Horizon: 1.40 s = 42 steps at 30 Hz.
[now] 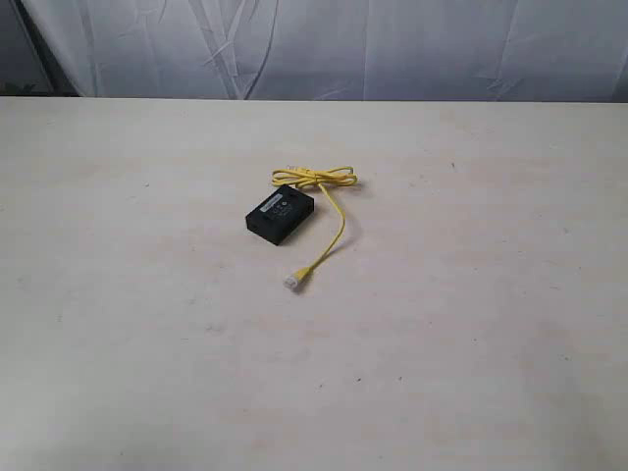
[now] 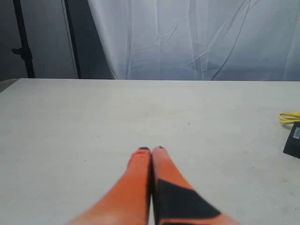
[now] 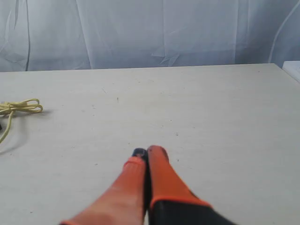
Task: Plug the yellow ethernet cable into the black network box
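The black network box (image 1: 281, 213) lies flat near the middle of the table, its small label facing up. The yellow ethernet cable (image 1: 337, 218) has its looped bundle (image 1: 316, 178) just behind the box and runs forward to a clear plug (image 1: 294, 280) lying in front of the box. Neither gripper shows in the exterior view. In the left wrist view my left gripper (image 2: 151, 149) is shut and holds nothing; the box's edge (image 2: 293, 140) and a bit of cable (image 2: 289, 116) show far off. My right gripper (image 3: 147, 152) is shut on nothing, with the cable bundle (image 3: 18, 108) far from it.
The pale table (image 1: 471, 324) stretches wide around the box and cable. A white wrinkled curtain (image 1: 392, 44) hangs behind the far edge. A dark stand (image 2: 22, 40) is behind the table in the left wrist view.
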Available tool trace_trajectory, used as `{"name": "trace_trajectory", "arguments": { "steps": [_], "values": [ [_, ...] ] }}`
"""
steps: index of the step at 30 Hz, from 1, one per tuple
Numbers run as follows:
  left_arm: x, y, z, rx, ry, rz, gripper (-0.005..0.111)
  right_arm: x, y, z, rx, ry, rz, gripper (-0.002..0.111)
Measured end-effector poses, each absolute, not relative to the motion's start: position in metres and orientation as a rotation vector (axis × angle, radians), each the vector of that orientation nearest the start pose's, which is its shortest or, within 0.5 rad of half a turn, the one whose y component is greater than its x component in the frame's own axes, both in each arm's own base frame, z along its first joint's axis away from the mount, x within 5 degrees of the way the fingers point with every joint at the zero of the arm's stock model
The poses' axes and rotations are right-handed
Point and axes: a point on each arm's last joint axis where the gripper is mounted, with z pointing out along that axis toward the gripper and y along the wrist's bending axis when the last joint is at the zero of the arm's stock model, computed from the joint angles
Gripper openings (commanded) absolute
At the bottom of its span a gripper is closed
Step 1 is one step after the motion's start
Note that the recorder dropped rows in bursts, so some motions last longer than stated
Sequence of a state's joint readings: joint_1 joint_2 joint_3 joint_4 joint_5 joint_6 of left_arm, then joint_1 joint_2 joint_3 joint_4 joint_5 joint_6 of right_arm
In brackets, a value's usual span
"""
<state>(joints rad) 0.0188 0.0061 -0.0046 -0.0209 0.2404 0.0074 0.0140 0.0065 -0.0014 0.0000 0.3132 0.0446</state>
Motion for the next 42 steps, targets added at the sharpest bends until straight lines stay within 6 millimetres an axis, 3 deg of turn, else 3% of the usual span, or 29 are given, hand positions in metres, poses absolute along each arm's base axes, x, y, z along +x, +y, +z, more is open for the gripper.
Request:
{"name": "trace_trajectory", "arguments": {
  "steps": [10,15,19,23,26,30,34,42],
  "values": [
    [0.056,0.001,0.194,-0.022,1.705,0.003,0.0,0.055,0.001,0.185,0.028,1.802,0.042,0.0],
    [0.056,0.001,0.214,-0.315,1.466,-0.315,0.0,0.055,0.001,0.185,0.028,1.8,0.042,0.0],
    [0.055,0.007,0.223,-0.484,1.317,-0.446,0.0,0.056,0.001,0.191,0.031,1.735,0.049,0.0],
    [0.054,0.009,0.226,-0.576,1.269,-0.533,0.0,0.057,0.001,0.206,0.074,1.568,0.105,0.0],
    [0.052,0.006,0.238,-0.54,1.278,-0.543,0.0,0.057,0.001,0.215,0.15,1.468,0.184,0.0],
    [0.061,0.003,0.256,-0.479,1.369,-0.493,0.0,0.055,-0.002,0.222,0.301,1.365,0.325,0.0],
    [0.085,-0.002,0.272,-0.407,1.578,-0.415,0.0,0.055,-0.004,0.224,0.402,1.328,0.416,0.0],
    [0.144,-0.01,0.296,-0.097,2.018,-0.235,0.0,0.056,-0.002,0.22,0.338,1.379,0.366,0.0]
  ]
}}
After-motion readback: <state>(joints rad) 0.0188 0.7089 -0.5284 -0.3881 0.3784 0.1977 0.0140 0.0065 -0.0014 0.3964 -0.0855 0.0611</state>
